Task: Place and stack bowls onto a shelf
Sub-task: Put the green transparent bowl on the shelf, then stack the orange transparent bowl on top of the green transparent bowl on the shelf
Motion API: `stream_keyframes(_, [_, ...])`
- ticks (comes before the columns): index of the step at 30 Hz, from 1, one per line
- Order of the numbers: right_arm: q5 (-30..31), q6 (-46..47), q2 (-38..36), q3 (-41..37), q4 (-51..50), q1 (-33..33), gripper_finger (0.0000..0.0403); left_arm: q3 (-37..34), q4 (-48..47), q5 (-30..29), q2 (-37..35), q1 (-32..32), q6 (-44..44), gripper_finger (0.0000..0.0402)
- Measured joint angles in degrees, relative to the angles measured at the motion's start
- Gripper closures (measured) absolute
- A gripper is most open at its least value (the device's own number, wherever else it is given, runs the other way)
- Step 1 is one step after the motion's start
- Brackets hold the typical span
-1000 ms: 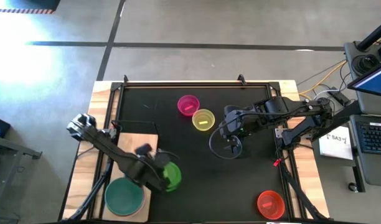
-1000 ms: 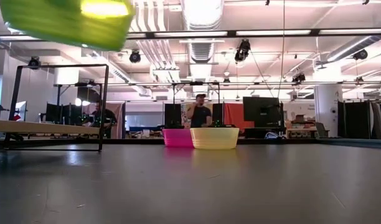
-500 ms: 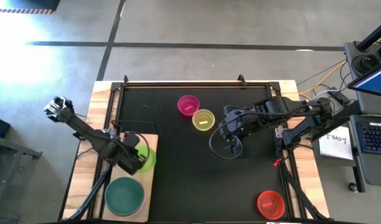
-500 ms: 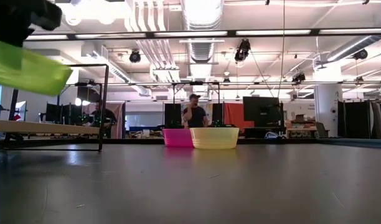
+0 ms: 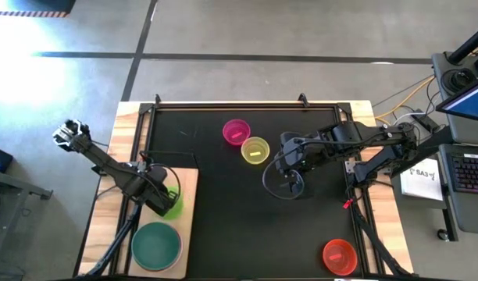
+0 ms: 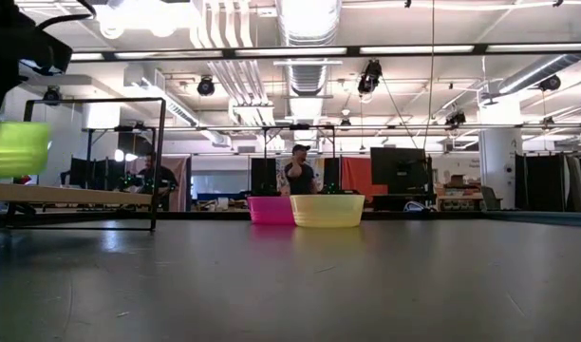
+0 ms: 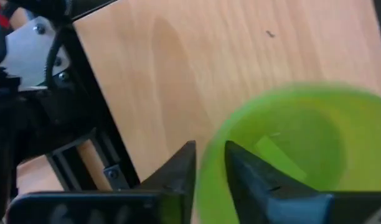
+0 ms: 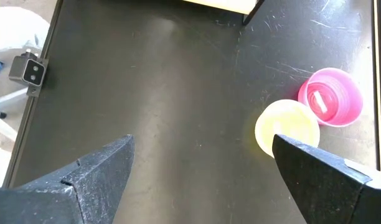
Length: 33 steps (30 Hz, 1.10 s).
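Note:
My left gripper [image 5: 161, 201] is over the light wooden shelf [image 5: 184, 178] at the table's near left, shut on the bright green bowl [image 5: 173, 205]. In the low view this green bowl [image 6: 15, 148] hangs just above the shelf plank [image 6: 72, 194]. A teal-green bowl [image 5: 155, 243] stands on the shelf's near end. The magenta bowl [image 5: 236, 131] and yellow bowl [image 5: 255, 150] stand side by side on the black mat, and the red bowl [image 5: 340, 255] sits near the right corner. My right gripper [image 5: 292, 183] hovers open over the mat's middle, touching nothing. My left gripper [image 7: 209, 168] pinches the green bowl's rim [image 7: 210, 149], with one finger [image 7: 239, 163] inside the bowl and the other finger [image 7: 183, 167] outside its wall. The fingers come from above. The bowl is lifted clear of the shelf, mouth up.
The black mat [image 5: 223, 226] covers most of the table, with a black frame rail [image 5: 247, 104] along its far edge. Bare shelf wood [image 7: 178, 62] lies under the green bowl. People and desks show in the room beyond in the low view.
My left gripper has carried the green bowl from above the mat beside the shelf toward the table's left edge, over the shelf, and down close to the wood. It has stayed shut on the bowl.

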Motion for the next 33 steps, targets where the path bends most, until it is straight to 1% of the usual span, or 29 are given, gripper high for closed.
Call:
stream_keyframes(4, [0.02, -0.02, 0.00, 0.00, 0.00, 0.01, 0.0033, 1.83, -1.76, -0.01, 0.02, 0.01, 1.46, 0.0282])
stream_keyframes(6, [0.00, 0.11, 0.00, 0.00, 0.00, 0.02, 0.0033, 3.71, -4.45, -0.34, 0.02, 0.00, 2.73, 0.0263])
stream_keyframes(7, [0.02, 0.09, 0.00, 0.00, 0.00, 0.02, 0.0033, 4.86, -5.41, -1.46, 0.04, -0.01, 3.06, 0.0256])
stream_keyframes(9, [0.02, -0.02, 0.00, 0.00, 0.00, 0.02, 0.0033, 7.16, -5.35, -5.77, 0.09, -0.01, 3.76, 0.0249])
stream_keyframes(16, [0.02, 0.11, 0.00, 0.00, 0.00, 0.00, 0.0033, 12.50, -2.73, -17.42, 0.73, 0.01, 10.92, 0.0246])
stream_keyframes(20, [0.01, -0.02, 0.00, 0.00, 0.02, 0.02, 0.0033, 13.63, 3.53, -24.32, 1.64, 0.12, 17.74, 0.0246])
stream_keyframes(23, [0.02, 0.07, 0.00, 0.00, 0.01, 0.01, 0.0033, 14.37, 9.95, -28.62, 2.61, 0.46, 23.93, 0.0246])
stream_keyframes(28, [0.02, 0.07, 0.00, 0.00, 0.01, 0.01, 0.0033, 16.91, 16.93, -30.57, 5.14, 1.89, 33.92, 0.0246])
stream_keyframes(31, [0.00, -0.44, 0.00, 0.00, 0.15, 0.02, 0.0033, 18.57, 19.60, -30.80, 7.39, 2.76, 38.04, 0.0246])
stream_keyframes(33, [0.04, -2.86, 0.00, 0.00, 2.36, 0.00, 0.0033, 19.75, 20.43, -30.79, 9.31, 3.22, 40.18, 0.0246])
